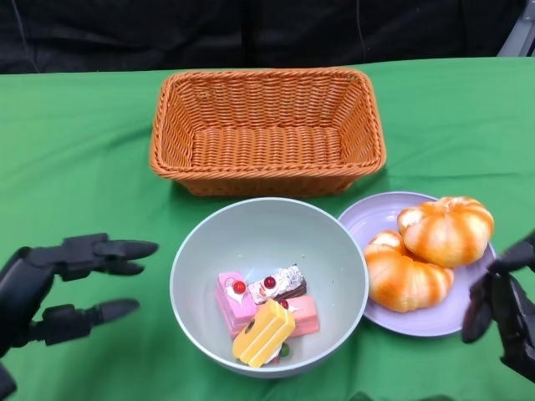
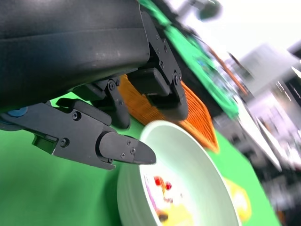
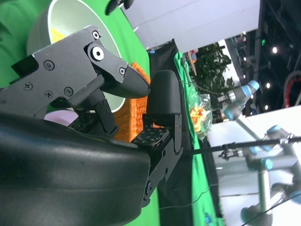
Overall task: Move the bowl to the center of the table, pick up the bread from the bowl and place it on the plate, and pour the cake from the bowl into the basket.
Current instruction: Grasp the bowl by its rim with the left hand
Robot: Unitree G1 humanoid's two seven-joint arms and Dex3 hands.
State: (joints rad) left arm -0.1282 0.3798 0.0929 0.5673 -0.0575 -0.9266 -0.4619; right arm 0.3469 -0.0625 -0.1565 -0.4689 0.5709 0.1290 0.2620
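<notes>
Open cloth (image 1: pixel 84 150) left of bowl (image 1: pixel 334 251); plate (image 1: pixel 368 221) touching right.

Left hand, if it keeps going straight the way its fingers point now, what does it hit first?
Most likely the bowl: the left hand is open, its fingers aimed across the green cloth at the bowl's near wall, with only bare cloth between. Height is hard to judge.

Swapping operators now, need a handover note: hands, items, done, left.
Left hand: open, beside the bowl, not touching.
Right hand: shut, holding nothing, by the plate.
Bowl sits mid-table before the basket, cake pieces inside.
Done: both breads on the plate.
Left: pour the cake into the empty basket.
</notes>
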